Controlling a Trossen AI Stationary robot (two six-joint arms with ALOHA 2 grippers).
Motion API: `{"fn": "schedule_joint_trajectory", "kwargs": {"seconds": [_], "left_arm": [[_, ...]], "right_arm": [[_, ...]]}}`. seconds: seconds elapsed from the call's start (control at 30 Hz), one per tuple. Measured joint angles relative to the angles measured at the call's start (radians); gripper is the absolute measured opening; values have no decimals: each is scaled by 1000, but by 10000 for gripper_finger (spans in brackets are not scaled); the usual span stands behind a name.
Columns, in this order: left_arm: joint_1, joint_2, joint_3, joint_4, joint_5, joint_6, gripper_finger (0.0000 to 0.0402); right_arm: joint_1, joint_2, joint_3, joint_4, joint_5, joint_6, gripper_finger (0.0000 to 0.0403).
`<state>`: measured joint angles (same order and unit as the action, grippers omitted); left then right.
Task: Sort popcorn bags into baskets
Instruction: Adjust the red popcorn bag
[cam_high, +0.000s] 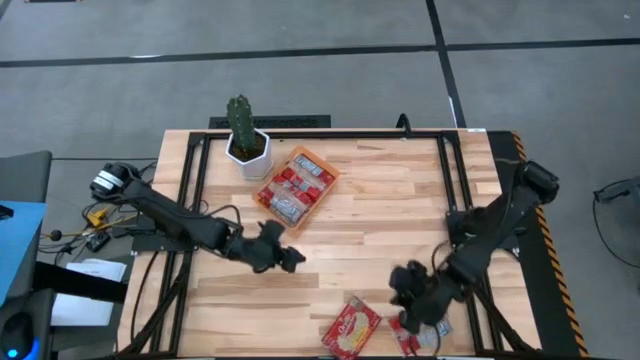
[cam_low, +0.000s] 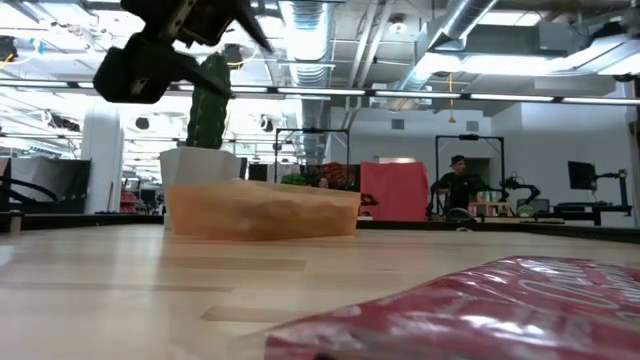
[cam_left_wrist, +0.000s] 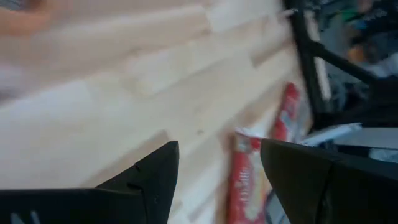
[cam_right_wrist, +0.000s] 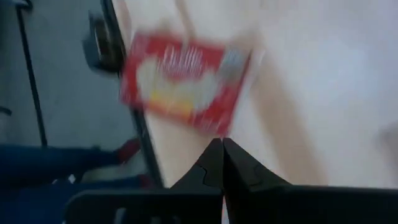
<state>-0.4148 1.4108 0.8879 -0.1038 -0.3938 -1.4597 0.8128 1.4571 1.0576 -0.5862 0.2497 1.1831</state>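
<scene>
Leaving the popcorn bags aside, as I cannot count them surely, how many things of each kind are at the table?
Orange tray: 1
Cactus pot: 1
Robot arms, left and right: 2
Total: 4

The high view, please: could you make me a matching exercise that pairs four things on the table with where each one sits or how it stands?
Things:
1. orange tray
2. cactus pot
3. left gripper
4. right gripper

Places or states:
A. jaws open, over bare wood mid-table
B. far left corner area, beside the tray
C. jaws shut, near the loose popcorn bag at the near edge
D. holds several popcorn bags

Pairs: 1-D, 2-B, 3-A, 4-C
</scene>
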Motion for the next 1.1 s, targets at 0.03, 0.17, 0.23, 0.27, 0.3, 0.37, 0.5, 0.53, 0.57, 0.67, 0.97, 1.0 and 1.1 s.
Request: {"fn": "schedule_joint_trajectory", "kwargs": {"seconds": [0.03,0.17,0.23,0.27,0.3,0.37,0.5,0.53,0.57,0.67,0.97,1.0,1.1], "left_arm": [[-14,9,0,26,-7,0,215],[-60,49,0,81,-20,-9,215],[-76,60,-1,75,-21,-27,215],[-80,68,1,83,-21,-39,215],[-88,72,1,75,-26,-46,215],[-97,82,-1,79,-39,-56,215],[-110,99,0,86,-48,-95,215],[-111,99,0,88,-49,-101,215],[-112,98,0,97,-54,-109,215],[-112,98,0,101,-65,-117,215],[-111,97,0,118,-68,-117,215],[-111,97,0,118,-69,-116,215],[-111,97,0,118,-77,-113,215]], "right_arm": [[30,24,-2,12,-7,46,15],[140,133,-2,83,-26,209,17],[169,187,0,145,-48,271,17],[180,211,0,163,-64,294,17],[188,234,0,174,-75,313,16],[194,281,0,183,-114,353,16],[193,338,-1,176,-144,382,20],[190,340,-1,175,-143,374,22],[183,340,-1,175,-142,356,23],[159,334,-1,168,-140,280,21],[2,335,0,17,-111,2,23],[-27,335,0,-1,-96,-33,27],[-110,335,0,3,-37,-136,34]]}}
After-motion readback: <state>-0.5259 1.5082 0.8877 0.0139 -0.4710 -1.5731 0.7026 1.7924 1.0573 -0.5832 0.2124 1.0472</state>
